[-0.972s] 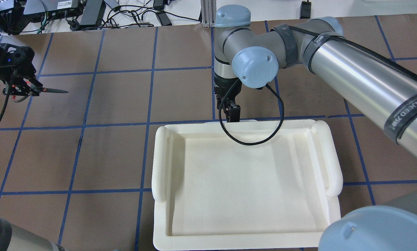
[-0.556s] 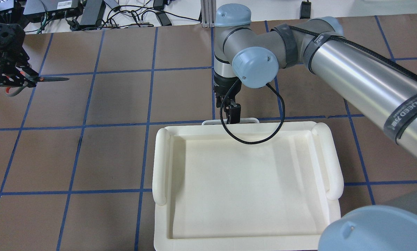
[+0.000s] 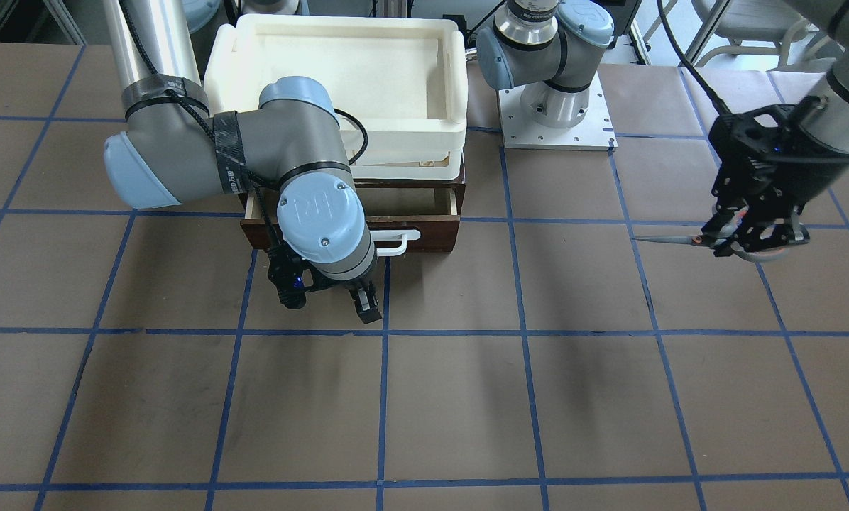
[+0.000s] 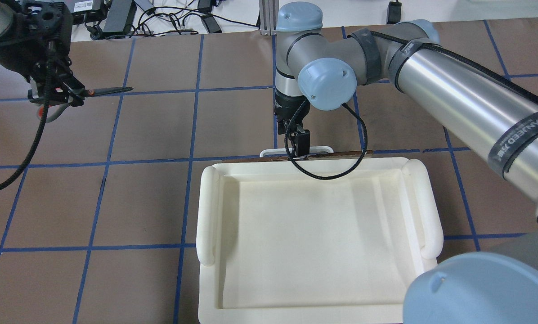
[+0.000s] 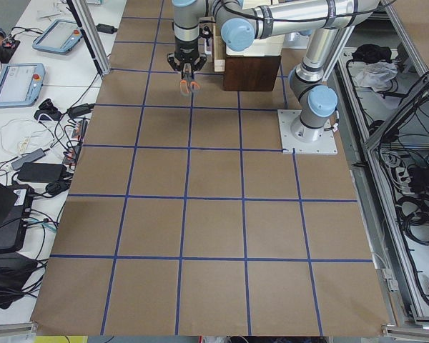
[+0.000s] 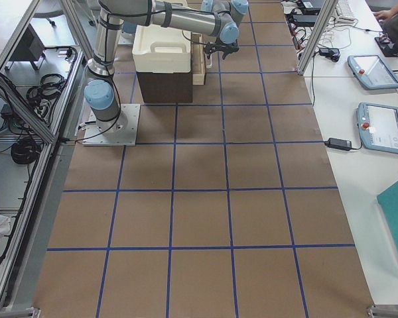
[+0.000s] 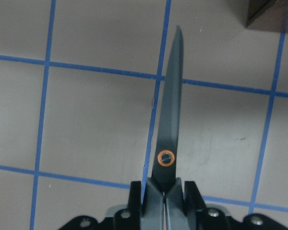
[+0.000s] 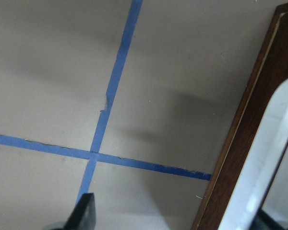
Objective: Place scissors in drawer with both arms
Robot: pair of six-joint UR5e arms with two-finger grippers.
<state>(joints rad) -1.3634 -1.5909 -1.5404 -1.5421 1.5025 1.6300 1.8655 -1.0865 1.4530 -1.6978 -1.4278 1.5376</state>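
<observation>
My left gripper [image 4: 55,94] is shut on the grey handles of the scissors [image 4: 107,91] and holds them above the table at the far left, blades level and pointing towards the middle. The left wrist view shows the closed blades [image 7: 170,120] sticking out from the shut jaws. The dark brown drawer [image 3: 424,238] under the foam tray stands partly pulled out, with its pale inside [image 3: 396,200] showing. My right gripper [image 4: 301,144] hangs at the white bar handle [image 4: 323,148]. In the right wrist view its fingers [image 8: 84,213] are spread wide, with the handle [image 8: 264,163] beside one of them.
A white foam tray [image 4: 210,207] sits on top of the drawer's cabinet. The left arm's base plate [image 3: 556,121] is bolted beside it. The brown table with a blue tape grid stretches out in front of the drawer. Cables and power bricks lie past the far edge.
My left gripper has carried the scissors to the right and farther from the robot. The drawer front and white handle have slid out from under the tray together with my right gripper.
</observation>
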